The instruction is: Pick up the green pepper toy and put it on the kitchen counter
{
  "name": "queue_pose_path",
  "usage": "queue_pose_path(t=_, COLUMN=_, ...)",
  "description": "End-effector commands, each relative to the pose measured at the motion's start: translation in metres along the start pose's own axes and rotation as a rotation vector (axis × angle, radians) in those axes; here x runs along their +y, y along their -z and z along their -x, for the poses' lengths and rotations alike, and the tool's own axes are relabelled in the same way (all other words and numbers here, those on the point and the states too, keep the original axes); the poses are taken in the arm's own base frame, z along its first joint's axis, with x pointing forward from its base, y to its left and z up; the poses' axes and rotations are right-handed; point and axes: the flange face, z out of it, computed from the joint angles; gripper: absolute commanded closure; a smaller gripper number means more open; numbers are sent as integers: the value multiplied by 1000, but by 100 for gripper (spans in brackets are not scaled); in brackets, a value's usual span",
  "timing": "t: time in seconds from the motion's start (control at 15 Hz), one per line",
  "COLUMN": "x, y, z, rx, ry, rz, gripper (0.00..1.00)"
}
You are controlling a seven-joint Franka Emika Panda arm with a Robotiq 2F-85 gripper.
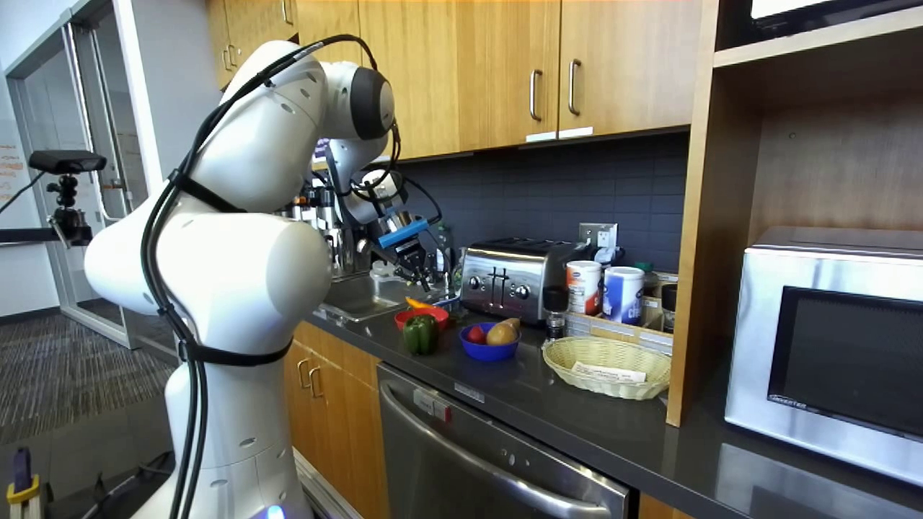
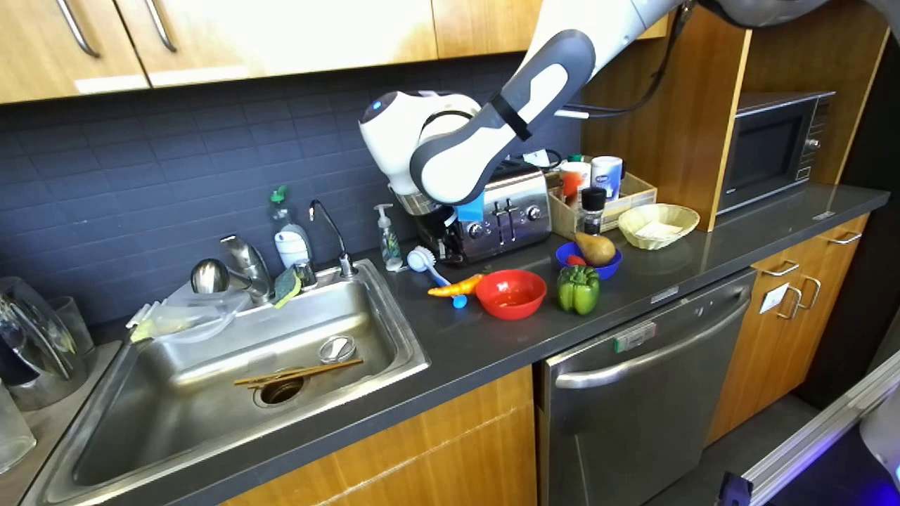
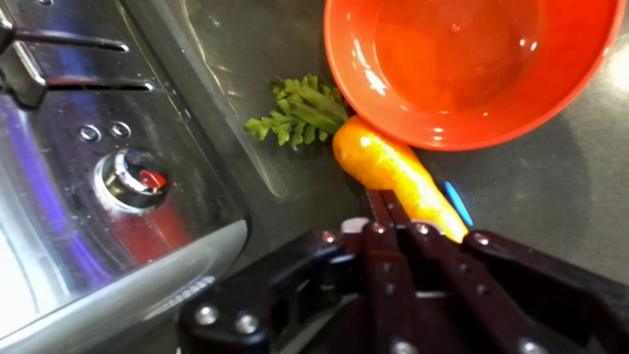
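In an exterior view the kitchen counter (image 2: 457, 339) crosses the frame; I have an open strip along its front edge. At the bottom of the wrist view, my gripper (image 3: 382, 195) has fingers together; the red bowl (image 3: 467, 132) takes the upper right. In an exterior view, the green pepper toy (image 2: 579, 290) stands right of centre, near this edge.

The white arm (image 1: 238, 259) bends up and over, wrist (image 2: 397, 158) angled downward, fingers (image 3: 377, 209) together at the tips.
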Motion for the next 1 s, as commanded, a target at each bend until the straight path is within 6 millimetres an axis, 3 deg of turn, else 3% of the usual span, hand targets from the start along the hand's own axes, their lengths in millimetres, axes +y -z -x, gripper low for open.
queue_pose_path(t=0.0, x=5, y=-2, z=-2, rx=-18, ry=15, rz=-8, gripper=64)
queue_pose_path(t=0.6, x=-7, y=-43, z=-14, rx=-71, ry=69, rz=-74, gripper=3)
queue_pose_path(t=0.93, x=-10, y=-60, z=-23, rx=-87, ry=93, rz=-130, gripper=0)
